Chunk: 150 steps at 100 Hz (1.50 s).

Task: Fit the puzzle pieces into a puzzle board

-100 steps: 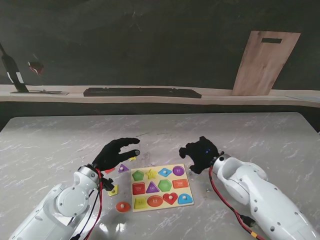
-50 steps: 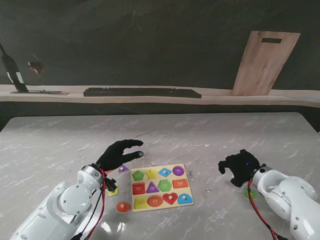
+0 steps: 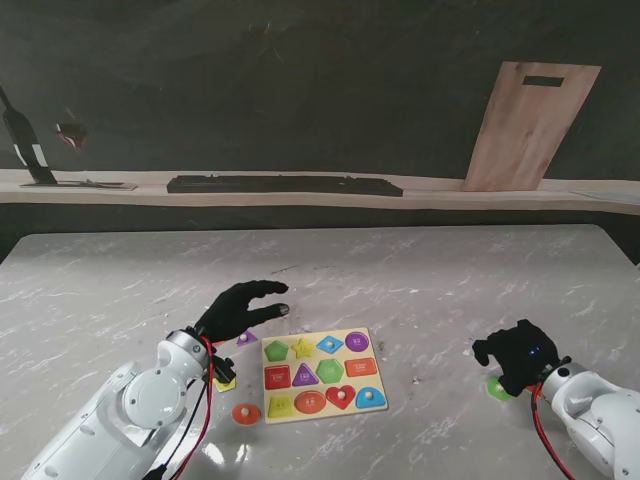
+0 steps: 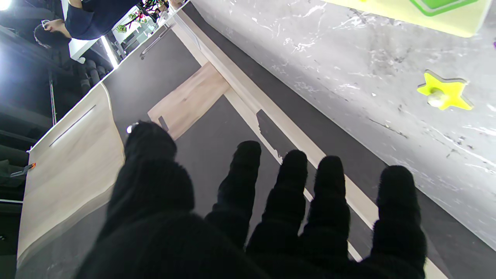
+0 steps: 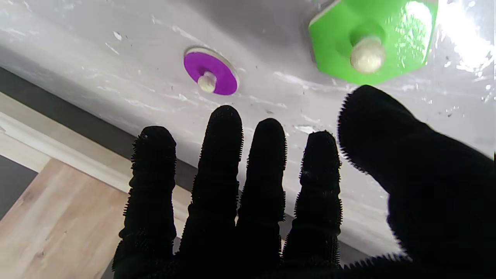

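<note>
Green piece (image 3: pixel 497 389) under right hand (image 3: pixel 518 355)

Stand camera looks down; wrist cameras close (pictures inverted).

The puzzle board (image 3: pixel 322 374) lies on the marble table (image 3: pixel 400 270) at lower centre of the frame, its recesses printed with coloured shapes; the left hand (image 3: pixel 240 308), black-gloved with fingers spread and holding nothing, hovers just up and left of the board; a purple triangle piece (image 3: pixel 246 338), a yellow piece (image 3: pixel 226 382) and an orange round piece (image 3: pixel 246 413) lie off the board's left edge; the right hand (image 3: pixel 518 356) is at lower right, well apart from the board, fingers apart, over a green piece (image 3: pixel 497 389); a wooden board (image 3: pixel 525 125) leans at upper right.
</note>
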Tool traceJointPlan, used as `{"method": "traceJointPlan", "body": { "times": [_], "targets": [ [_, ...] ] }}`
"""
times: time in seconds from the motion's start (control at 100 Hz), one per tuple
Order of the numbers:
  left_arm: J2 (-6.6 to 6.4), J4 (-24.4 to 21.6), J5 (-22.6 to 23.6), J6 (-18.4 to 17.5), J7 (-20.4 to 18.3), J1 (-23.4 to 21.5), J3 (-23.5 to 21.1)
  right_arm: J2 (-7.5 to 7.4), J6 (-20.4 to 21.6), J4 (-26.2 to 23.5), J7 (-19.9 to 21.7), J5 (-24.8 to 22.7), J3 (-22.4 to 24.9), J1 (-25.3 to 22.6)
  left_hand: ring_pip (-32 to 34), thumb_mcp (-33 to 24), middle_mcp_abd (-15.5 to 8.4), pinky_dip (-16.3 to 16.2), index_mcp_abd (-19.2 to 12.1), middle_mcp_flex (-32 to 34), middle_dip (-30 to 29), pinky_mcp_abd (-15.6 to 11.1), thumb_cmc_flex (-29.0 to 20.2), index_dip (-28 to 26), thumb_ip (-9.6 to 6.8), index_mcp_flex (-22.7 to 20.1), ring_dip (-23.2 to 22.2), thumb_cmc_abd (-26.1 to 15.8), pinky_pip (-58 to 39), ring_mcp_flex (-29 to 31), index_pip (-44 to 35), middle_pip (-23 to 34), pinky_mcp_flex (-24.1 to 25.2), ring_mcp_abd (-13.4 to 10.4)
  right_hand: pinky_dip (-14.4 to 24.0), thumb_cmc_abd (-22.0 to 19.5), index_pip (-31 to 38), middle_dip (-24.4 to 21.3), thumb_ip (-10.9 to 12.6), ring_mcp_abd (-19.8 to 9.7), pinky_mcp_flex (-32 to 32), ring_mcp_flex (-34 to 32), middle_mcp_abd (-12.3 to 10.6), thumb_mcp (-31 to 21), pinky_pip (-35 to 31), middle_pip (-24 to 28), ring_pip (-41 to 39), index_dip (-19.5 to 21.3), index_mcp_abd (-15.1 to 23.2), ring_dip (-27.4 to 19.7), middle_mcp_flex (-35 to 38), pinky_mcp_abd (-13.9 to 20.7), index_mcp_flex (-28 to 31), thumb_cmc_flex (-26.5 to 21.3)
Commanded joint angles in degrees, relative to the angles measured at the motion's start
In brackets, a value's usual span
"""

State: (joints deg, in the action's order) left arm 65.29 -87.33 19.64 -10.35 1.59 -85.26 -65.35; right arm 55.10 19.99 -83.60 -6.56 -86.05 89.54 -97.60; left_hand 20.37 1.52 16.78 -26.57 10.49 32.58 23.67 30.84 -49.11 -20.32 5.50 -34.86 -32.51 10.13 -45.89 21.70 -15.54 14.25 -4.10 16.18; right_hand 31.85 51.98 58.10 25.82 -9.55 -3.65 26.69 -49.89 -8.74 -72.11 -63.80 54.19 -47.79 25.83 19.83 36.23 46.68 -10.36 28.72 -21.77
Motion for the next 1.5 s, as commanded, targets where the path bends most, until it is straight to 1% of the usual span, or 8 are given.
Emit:
{"method": "traceJointPlan", "body": {
  "times": [0.0, 0.12, 0.33, 0.36, 0.45, 0.64, 1.18, 1.49],
  "targets": [
    [0.04, -0.16, -0.13, 0.21, -0.1, 0.0, 0.11, -0.28, -0.19, 0.71, -0.62, -0.56, 0.1, -1.13, 1.17, 0.5, -0.27, 0.06, -1.26, 0.54, 0.48, -9.46, 0.65, -0.61, -1.89, -1.05, -1.05, -1.42, -0.98, 1.23, 0.13, -0.04, 0.73, 0.4, 0.33, 2.72, 1.94, -0.59, -3.22, -1.15, 0.73, -1.76, -1.56, -2.69, -1.44, 0.79, -1.34, 0.91, 1.52, 0.71, 2.04, 0.63, 1.46, -1.98],
    [0.04, -0.19, -0.09, 0.18, -0.06, -0.04, 0.09, -0.29, -0.62, 1.03, -1.4, -0.71, 0.33, -1.73, 1.17, 0.49, -0.25, 0.06, -1.24, 0.45, 0.47, -9.47, 0.62, -0.61, -1.9, -0.97, -1.04, -1.4, -0.97, 1.26, 0.13, -0.06, 0.73, 0.4, 0.24, 3.46, 2.42, -1.58, -5.9, -1.33, 1.02, -2.46, -1.87, -2.55, -1.5, 0.8, -1.65, 0.96, 2.11, 0.94, 3.65, 0.74, 2.93, -2.52],
    [0.04, -0.27, 0.03, 0.17, 0.03, -0.11, 0.06, -0.25, -1.04, 1.15, -2.2, -0.69, 0.83, -2.55, 1.16, 0.49, -0.21, 0.06, -1.21, 0.52, 0.48, -9.48, 0.6, -0.6, -1.89, -0.98, -1.04, -1.43, -0.97, 1.26, 0.13, -0.03, 0.73, 0.4, 0.19, 3.9, 2.84, -2.53, -7.95, -1.18, 1.28, -3.28, -2.06, -2.39, -1.54, 0.58, -2.02, 0.94, 2.67, 1.21, 5.61, 0.55, 4.89, -2.89],
    [0.03, -0.27, 0.04, 0.17, 0.0, -0.1, 0.06, -0.25, -1.1, 1.09, -2.25, -0.77, 0.91, -2.67, 1.14, 0.49, -0.19, 0.06, -1.26, 0.47, 0.47, -9.48, 0.62, -0.61, -1.89, -1.02, -1.03, -1.45, -0.97, 1.23, 0.11, -0.05, 0.73, 0.4, 0.15, 3.92, 3.6, -2.84, -8.54, -1.1, 1.24, -3.36, -2.14, -2.4, -1.47, 0.66, -1.97, -1.55, 2.85, 1.42, 5.86, 0.48, 5.1, -2.97],
    [0.01, -0.24, 0.07, 0.15, -0.09, -0.06, 0.08, -0.22, -1.25, 1.0, -2.36, -0.83, 1.06, -2.94, 1.16, 0.49, -0.17, 0.06, -1.17, 0.5, 0.48, -9.52, 0.58, -0.59, -1.9, -0.95, -1.04, -1.4, -0.97, 1.26, 0.15, -0.04, 0.71, 0.39, 0.17, 3.82, 3.68, -3.03, -8.74, -1.11, 1.32, -3.56, -2.24, -2.3, -1.51, 0.52, -2.01, -2.55, 3.25, 1.47, 6.39, 0.4, 5.56, -2.99],
    [0.01, -0.3, 0.09, 0.27, -0.08, -0.09, 0.08, -0.03, -2.02, 1.12, -2.21, -0.11, 0.86, -3.08, 1.2, 0.5, -0.21, 0.05, -1.28, 0.49, 0.49, -9.48, 0.63, -0.59, -1.9, -0.97, -1.06, -1.49, -0.97, 1.29, 0.15, -0.03, 0.74, 0.38, 0.75, 1.05, 6.23, -3.13, -9.26, -1.03, 1.79, -3.7, -1.59, -1.42, -2.36, 0.66, -3.35, -8.16, 3.81, 2.3, 6.68, 0.76, 5.18, -3.4],
    [0.02, -0.45, 0.37, 0.27, 0.13, -0.23, -0.08, 0.22, -3.2, 1.8, -0.92, 1.3, -0.25, -2.55, 1.22, 0.5, -0.24, 0.03, -1.28, 0.54, 0.49, -9.46, 0.6, -0.59, -1.9, -1.04, -1.06, -1.4, -1.03, 1.29, 0.13, -0.01, 0.71, 0.43, 1.16, -2.88, 10.24, -3.62, -10.1, -0.9, 1.88, -3.91, -1.81, -0.33, -2.57, 0.21, -3.71, -12.22, 7.34, 2.47, 8.23, 0.81, 6.04, -3.4],
    [-0.01, -0.48, 0.27, 0.47, -0.06, -0.18, -0.04, 0.38, -4.87, 3.08, 0.5, 2.65, -1.27, -2.27, 1.18, 0.5, -0.3, 0.06, -1.27, 0.49, 0.47, -9.56, 0.62, -0.59, -1.89, -0.95, -1.04, -1.43, -1.0, 1.27, 0.15, -0.05, 0.73, 0.42, 1.35, -9.49, 12.98, -4.58, -10.28, -0.64, 2.04, -4.62, -1.97, 1.94, -2.93, -0.65, -4.23, -14.78, 10.07, 2.63, 12.75, 0.48, 11.67, -5.08]
  ]
}}
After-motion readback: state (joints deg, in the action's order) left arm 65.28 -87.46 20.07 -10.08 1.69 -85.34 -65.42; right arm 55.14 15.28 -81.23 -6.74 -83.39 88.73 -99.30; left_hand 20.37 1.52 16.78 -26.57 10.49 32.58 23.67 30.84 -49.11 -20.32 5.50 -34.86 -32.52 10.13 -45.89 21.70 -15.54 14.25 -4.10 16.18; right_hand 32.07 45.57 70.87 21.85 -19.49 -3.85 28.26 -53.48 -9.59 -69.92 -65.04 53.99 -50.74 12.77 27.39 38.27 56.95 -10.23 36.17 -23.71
